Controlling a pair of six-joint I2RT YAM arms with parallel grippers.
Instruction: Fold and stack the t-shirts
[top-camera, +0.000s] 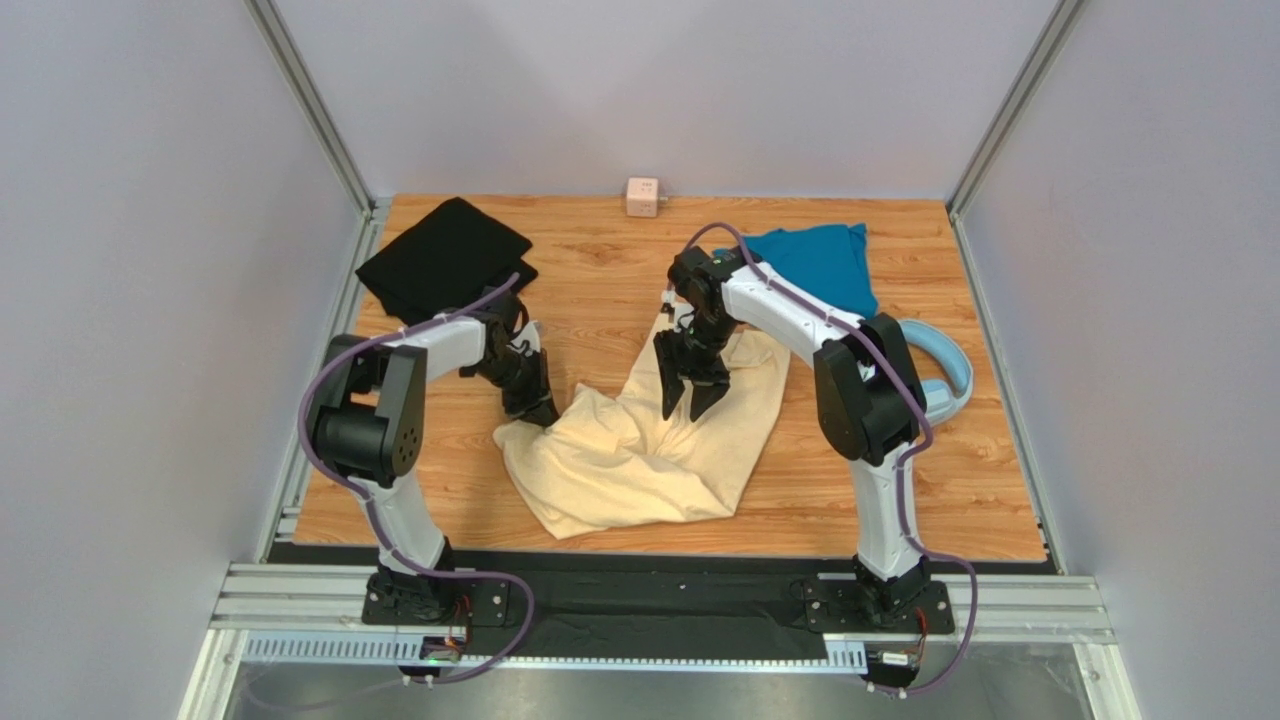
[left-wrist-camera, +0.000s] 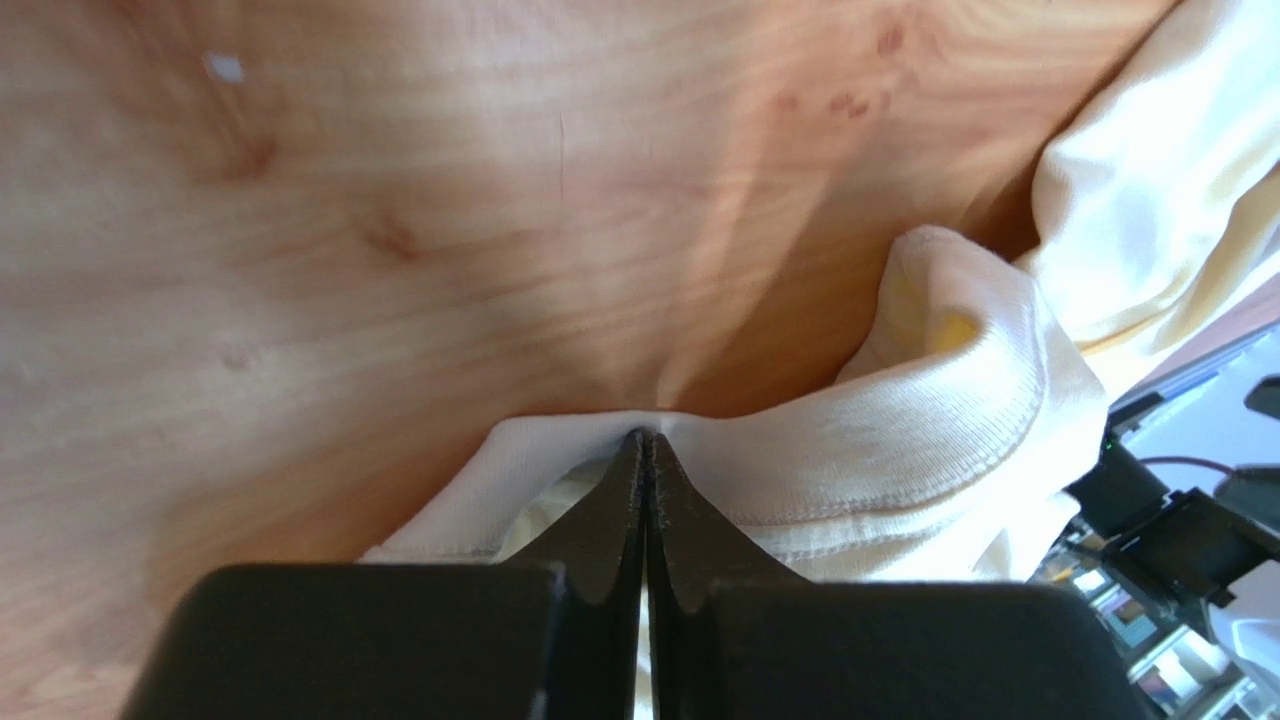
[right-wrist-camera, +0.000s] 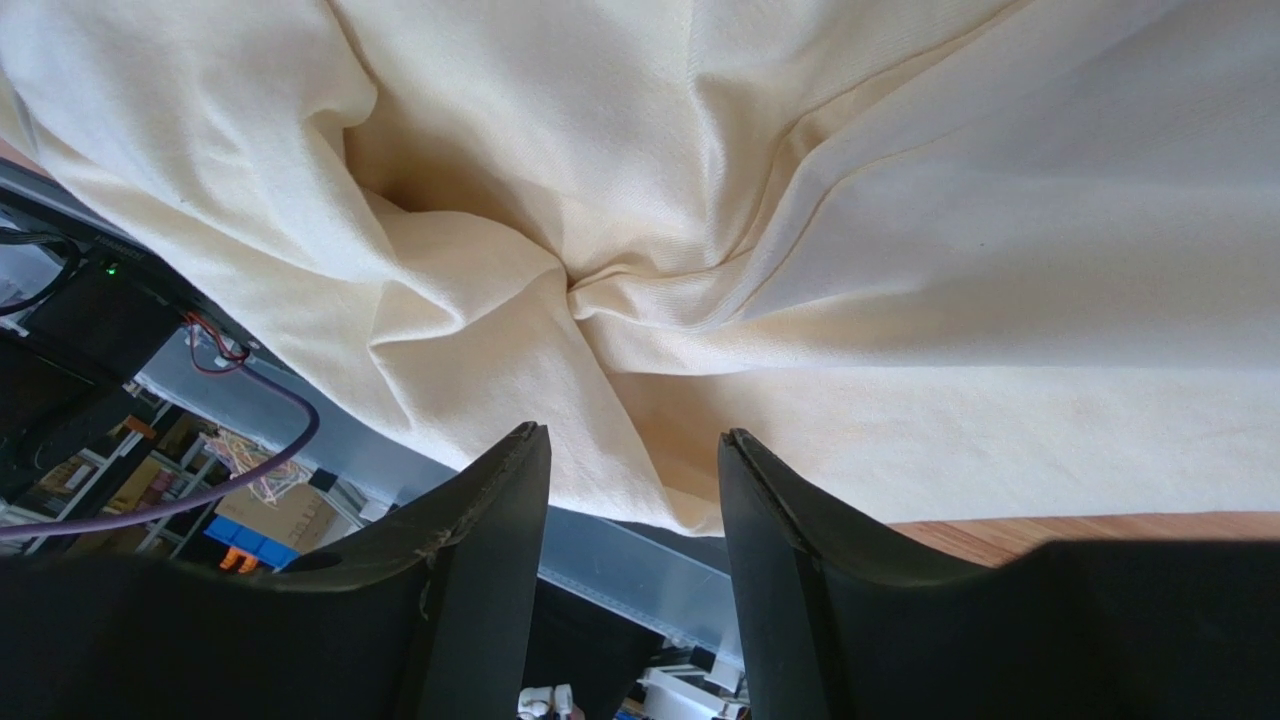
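The cream-yellow t-shirt lies crumpled in the middle of the table. My left gripper is shut on its left hem, which shows pinched between the jaws in the left wrist view. My right gripper is open and empty, just above the shirt's upper right part; the cloth fills the right wrist view beyond the fingertips. The black t-shirt lies folded at the back left. The teal t-shirt lies at the back right, partly behind the right arm.
A small pink cube sits at the back edge. Light-blue headphones lie at the right, behind the right arm. Grey walls close in the table on three sides.
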